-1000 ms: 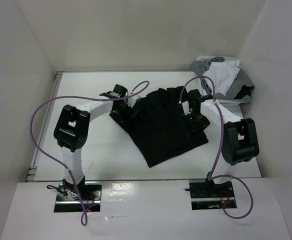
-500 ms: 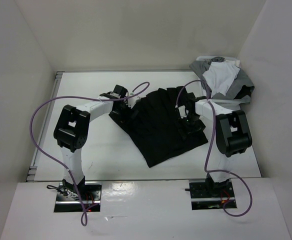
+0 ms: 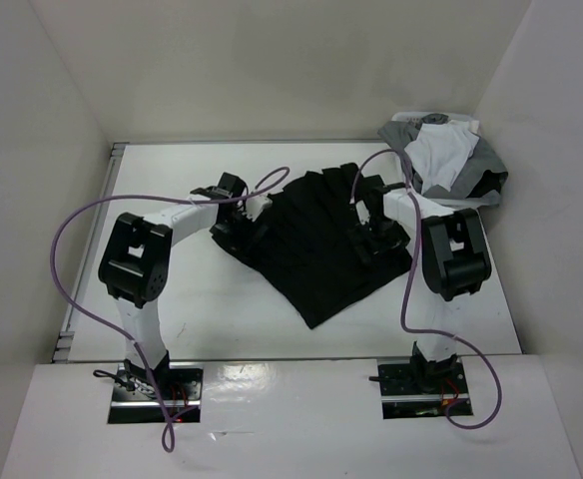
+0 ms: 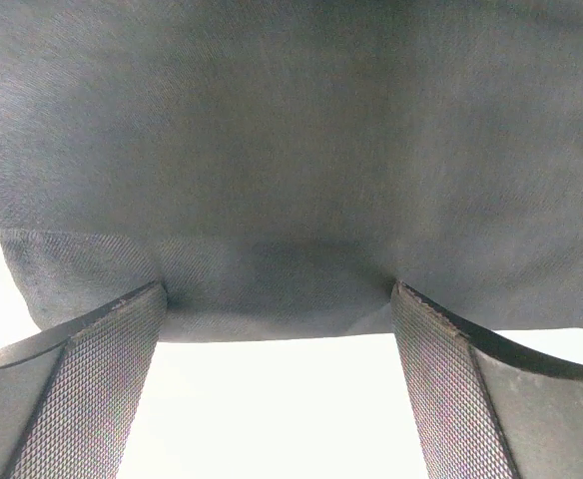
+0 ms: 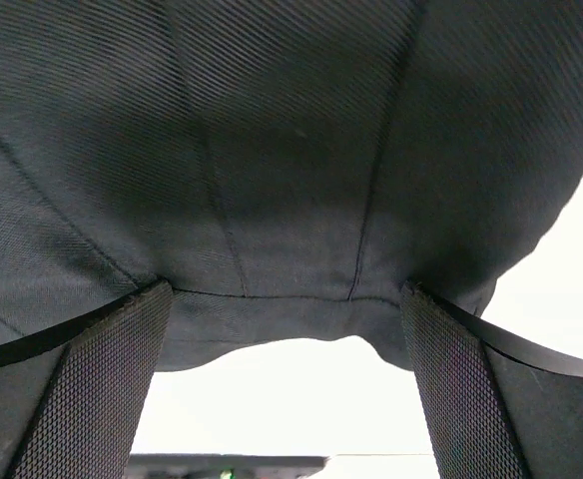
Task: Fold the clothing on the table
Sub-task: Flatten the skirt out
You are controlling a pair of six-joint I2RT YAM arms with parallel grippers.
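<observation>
Clothing [image 3: 316, 254] lies spread on the white worktop [image 3: 172, 170], roughly centre and a bit right, with one corner pointing toward the arm bases and pleat ridges showing along the far edge. Left gripper [image 3: 244, 222] sits at the clothing's left edge and right gripper [image 3: 373, 238] on its right part, so both arms are low over the fabric. Left wrist view: left gripper [image 4: 280, 299] has its jaws spread wide, black fabric edge lying across the gap at the fingertips [image 4: 137, 329], bare worktop below it, not pinched. Right wrist view is the same: right gripper [image 5: 287, 294] spread wide, seamed fabric spanning between its fingers [image 5: 122, 349], not clamped. Grey and white garment heap [image 3: 446, 155] sits at the far right corner, apart from the clothing.
</observation>
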